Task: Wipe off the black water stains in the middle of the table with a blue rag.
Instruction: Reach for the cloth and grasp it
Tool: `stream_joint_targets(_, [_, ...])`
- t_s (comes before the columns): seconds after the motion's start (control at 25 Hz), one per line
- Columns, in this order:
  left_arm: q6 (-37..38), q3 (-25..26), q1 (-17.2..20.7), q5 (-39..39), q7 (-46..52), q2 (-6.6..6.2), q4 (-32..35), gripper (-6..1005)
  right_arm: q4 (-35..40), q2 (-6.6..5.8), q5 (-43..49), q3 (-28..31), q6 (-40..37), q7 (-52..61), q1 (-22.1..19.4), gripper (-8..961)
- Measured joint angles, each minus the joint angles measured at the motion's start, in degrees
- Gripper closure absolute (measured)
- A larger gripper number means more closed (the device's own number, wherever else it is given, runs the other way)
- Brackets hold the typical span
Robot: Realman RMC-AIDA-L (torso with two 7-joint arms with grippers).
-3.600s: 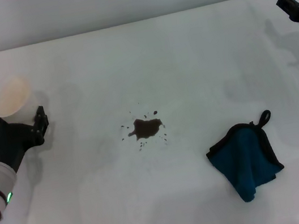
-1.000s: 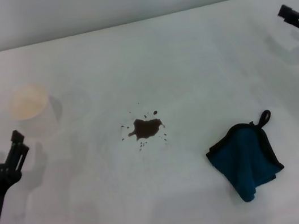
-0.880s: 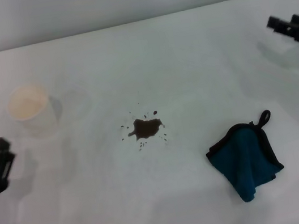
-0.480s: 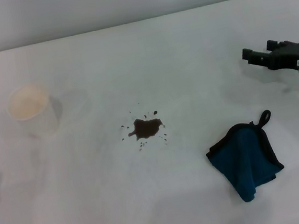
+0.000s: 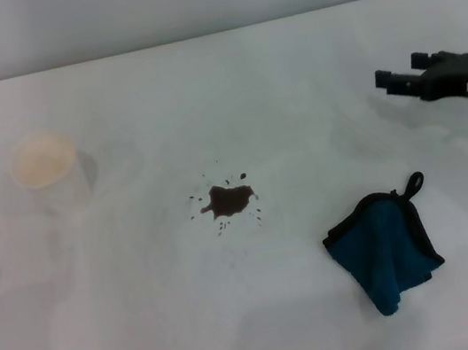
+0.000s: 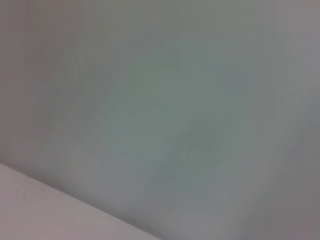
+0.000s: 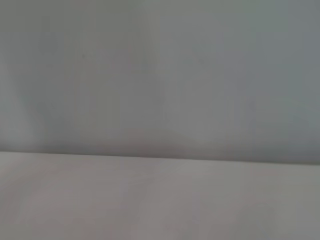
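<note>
the left arm has left view; the right hand (image 5: 395,76), open, hovers beyond the blue rag (image 5: 383,246).

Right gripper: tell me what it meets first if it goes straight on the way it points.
The right gripper points toward the robot's left across bare table. Nothing lies in that line; the paper cup sits far off, somewhat nearer the robot. Height is unclear.

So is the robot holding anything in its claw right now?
No, nothing. The right claw is open and empty, up above the table, away from the blue rag. The left claw isn't in view.
</note>
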State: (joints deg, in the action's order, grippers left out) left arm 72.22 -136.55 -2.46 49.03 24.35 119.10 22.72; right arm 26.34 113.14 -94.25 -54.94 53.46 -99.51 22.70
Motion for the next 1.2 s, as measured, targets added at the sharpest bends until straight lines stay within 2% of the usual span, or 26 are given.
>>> stream_joint_targets(0.16, [2.2, -0.11, 0.69, 2.57, 0.13, 0.14, -0.12, 119, 10.83, -1.36, 8.02, 0.0, 6.3, 9.81, -1.8, 99])
stream_joint_targets(0.2, [3.04, -0.22, 0.93, 3.08, 0.15, 0.17, -0.13, 119, 14.23, -1.28, 9.33, 0.0, 8.46, 11.26, -2.61, 99])
stream_joint_targets(0.24, [4.24, -0.45, 1.33, 3.61, 0.16, 0.21, -0.14, 119, 20.38, -0.62, 11.6, -0.01, 11.62, 14.07, -4.07, 99])
stream_joint_targets(0.28, [4.24, -0.45, 1.33, 3.61, 0.16, 0.21, -0.14, 119, 20.38, -0.62, 11.6, -0.01, 11.62, 14.07, -4.07, 99])
stream_joint_targets(0.36, [4.49, -0.49, 1.52, 3.68, 0.25, 0.15, -0.34, 119, 25.47, 0.54, 13.59, -0.04, 13.33, 16.33, -5.41, 99])
stream_joint_targets(0.44, [4.55, -0.48, 1.54, 3.75, 1.13, 0.13, -0.61, 119, 28.18, 1.12, 14.72, -0.69, 14.06, 18.24, -6.02, 99])
stream_joint_targets(0.68, [4.81, -0.47, 1.51, 3.82, 2.83, 0.18, -0.69, 120, 33.8, 1.35, 15.52, -7.1, 12.02, 23.02, -6.43, 100])
stream_joint_targets(0.8, [4.84, -0.46, 1.08, 3.84, 3.21, 0.16, -0.73, 120, 39.83, 1.39, 20.57, -9.25, 10.83, 32.42, -5.87, 101])
stream_joint_targets(0.92, [4.87, -0.34, 0.49, 3.86, 5.54, 0.02, -0.7, 120, 50.86, 1.39, 28.66, -11.91, 12.51, 44.25, -6.38, 101])
stream_joint_targets(1.2, [4.8, -0.36, -2.09, 3.88, 6.72, -0.13, -2.95, 119, 78.3, 1.34, 47.46, -19.24, 21.97, 64.17, -9.39, 101])
